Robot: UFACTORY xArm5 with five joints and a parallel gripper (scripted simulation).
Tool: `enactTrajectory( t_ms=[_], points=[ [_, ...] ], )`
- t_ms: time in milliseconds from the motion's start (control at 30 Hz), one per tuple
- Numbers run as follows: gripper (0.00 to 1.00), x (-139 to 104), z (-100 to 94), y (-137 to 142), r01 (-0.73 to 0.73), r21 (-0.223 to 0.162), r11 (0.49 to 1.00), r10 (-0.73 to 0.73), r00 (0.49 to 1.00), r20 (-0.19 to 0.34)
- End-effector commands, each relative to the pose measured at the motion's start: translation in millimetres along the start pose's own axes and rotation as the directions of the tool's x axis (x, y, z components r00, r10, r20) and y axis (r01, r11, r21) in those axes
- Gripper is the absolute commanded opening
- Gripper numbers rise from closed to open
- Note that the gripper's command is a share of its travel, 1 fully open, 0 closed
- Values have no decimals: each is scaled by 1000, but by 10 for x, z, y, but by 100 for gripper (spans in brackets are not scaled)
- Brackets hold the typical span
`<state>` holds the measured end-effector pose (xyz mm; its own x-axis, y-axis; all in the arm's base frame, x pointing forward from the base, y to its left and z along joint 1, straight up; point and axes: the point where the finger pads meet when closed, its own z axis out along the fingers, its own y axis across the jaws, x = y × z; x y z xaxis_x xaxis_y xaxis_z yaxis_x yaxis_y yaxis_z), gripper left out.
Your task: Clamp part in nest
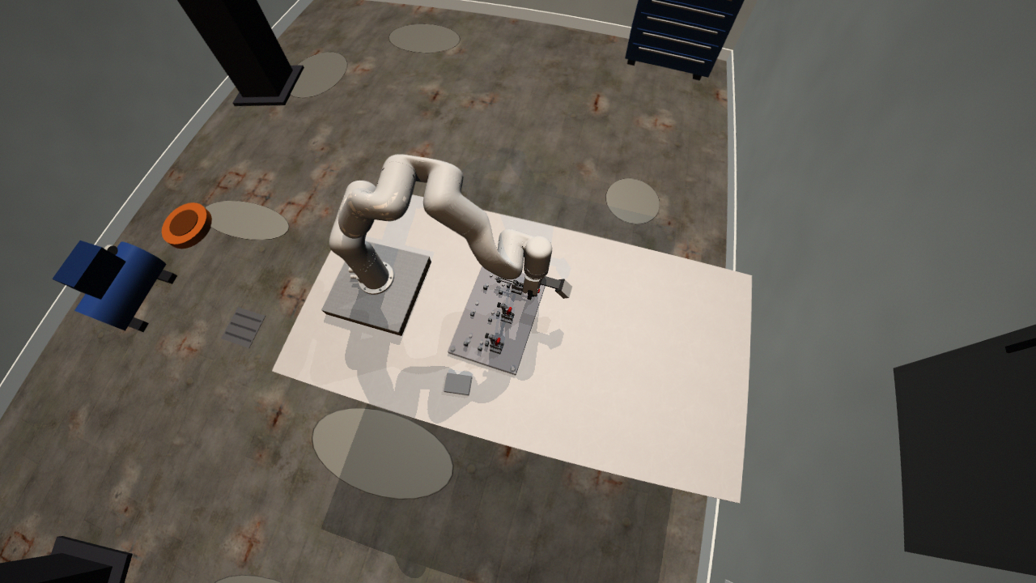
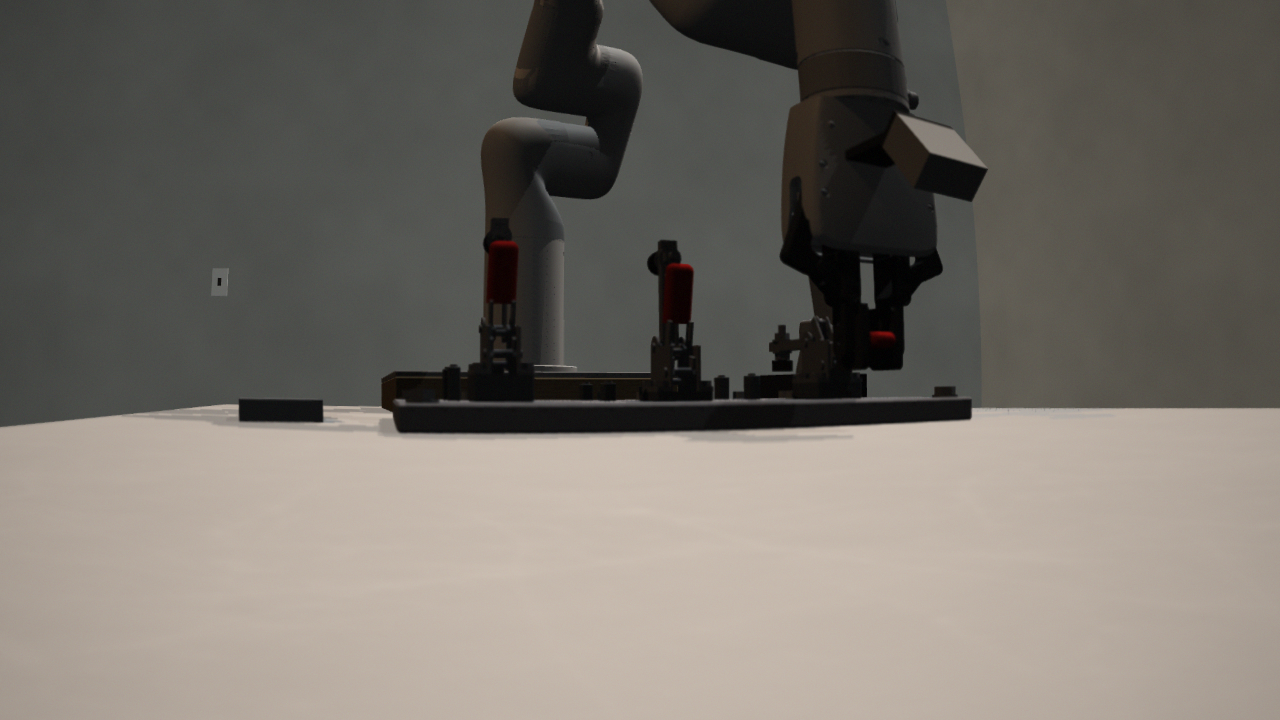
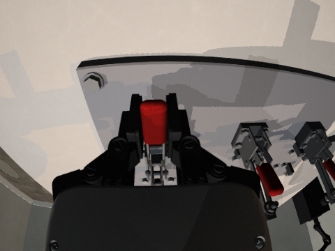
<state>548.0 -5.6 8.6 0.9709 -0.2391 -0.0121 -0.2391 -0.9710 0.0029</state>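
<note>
The grey fixture plate (image 1: 494, 325) lies on the white table with three toggle clamps in a row. My gripper (image 2: 863, 338) stands over the far clamp and is shut on its red handle (image 3: 153, 121), which lies low and about level (image 2: 881, 337). The other two clamps' red handles (image 2: 502, 271) (image 2: 677, 291) stand upright; they also show in the wrist view (image 3: 270, 178). The part, a flat grey block (image 1: 457, 382), lies on the table beside the plate's near end; in the low side view it shows dark at the left (image 2: 280, 410).
The arm's base plate (image 1: 376, 286) sits left of the fixture. The table edge runs just beyond the part. On the floor are a blue drum (image 1: 116, 282), an orange ring (image 1: 185, 223), a black column (image 1: 242, 47) and a blue drawer cabinet (image 1: 681, 32).
</note>
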Motion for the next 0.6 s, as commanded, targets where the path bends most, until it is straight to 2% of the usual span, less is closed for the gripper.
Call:
enactTrajectory(
  t_ms=[0,567],
  points=[
    [0,12,-24,-4,0,1,1000,0,1000,-4],
    [0,-19,-97,-4,0,1,1000,0,1000,-4]
  ],
)
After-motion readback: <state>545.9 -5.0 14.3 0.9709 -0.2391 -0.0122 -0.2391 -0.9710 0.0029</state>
